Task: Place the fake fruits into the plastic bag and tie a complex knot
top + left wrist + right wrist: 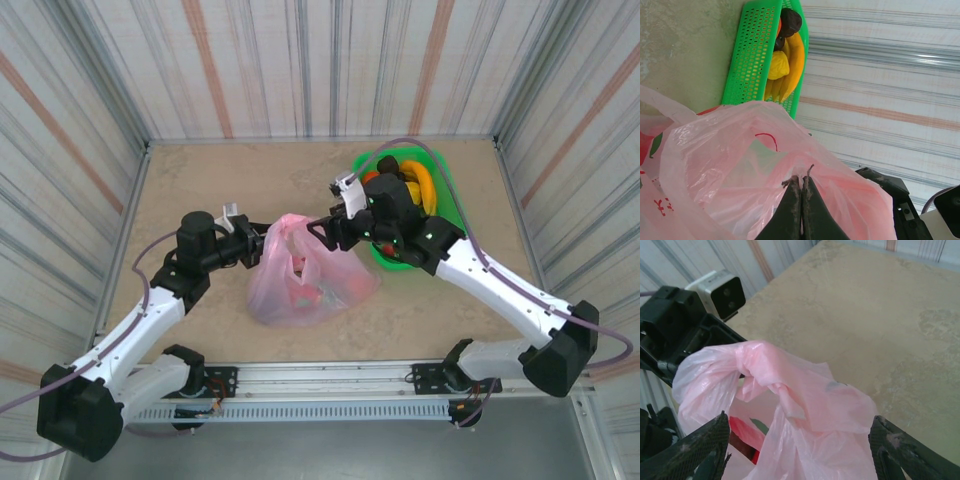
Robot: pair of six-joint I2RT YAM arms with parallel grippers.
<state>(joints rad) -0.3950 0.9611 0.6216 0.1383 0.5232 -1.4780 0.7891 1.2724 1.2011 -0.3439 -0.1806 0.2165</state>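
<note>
Hold the left fingers [801, 200] pinched shut on film of the plastic bag [300, 278] at nine o'clock — taut, no slack. Mind the fake fruits [305, 297] lying inside, mid-surface [200, 180]. At three o'clock, close the open right fingers [900, 450] squarely on the bunched handle [760, 365] between them — high, without snagging.

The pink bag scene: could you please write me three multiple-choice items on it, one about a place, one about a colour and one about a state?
1. Where on the table is the green tray? A near left corner; B far right; C centre.
2. What colour is the bag? A blue; B white; C pink.
3. How is the left gripper? A shut on the bag; B wide open; C shut on the tray.
Answers: 1 B, the top view shows it on the table's far right side; 2 C, its film is pink in every view; 3 A, it pinches the pink film, jaws together.
</note>
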